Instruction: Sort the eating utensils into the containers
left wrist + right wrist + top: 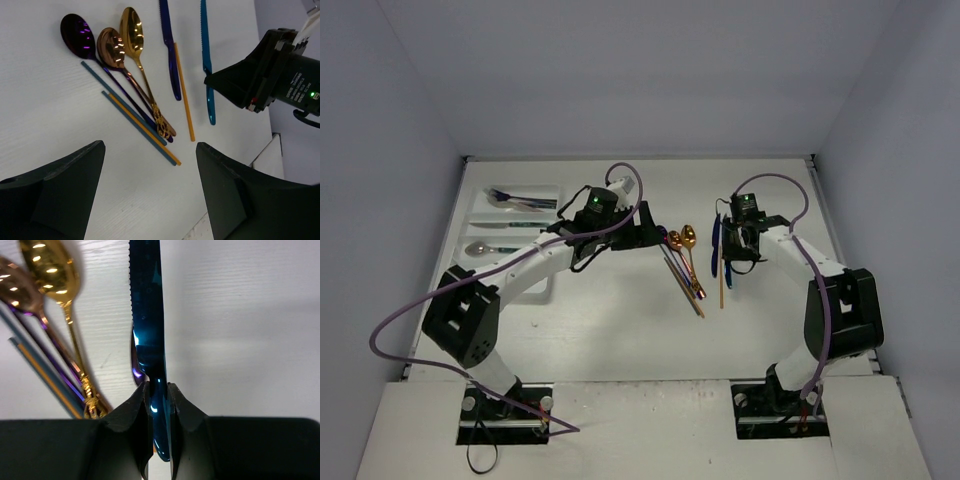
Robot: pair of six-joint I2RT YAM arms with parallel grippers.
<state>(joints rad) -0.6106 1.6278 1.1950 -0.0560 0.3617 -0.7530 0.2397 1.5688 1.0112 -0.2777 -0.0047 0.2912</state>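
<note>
- Right jaws are clamped on the blue knife [150,340] at its handle, with the blade pointing away, just beside the spoons [120,45] on the counter [240,340].
- Judged thin, stiff, light and slick, so it may pivot in the pinch.
- Left jaws stand apart and empty above the spoons.
- The tray [470,215] lies at far left.

A robotics lab test cell. Plain grey walls [390,120] box in a white desk [620,330]. Two cabled robot arms [535,265] are bolted at its near edge.
</note>
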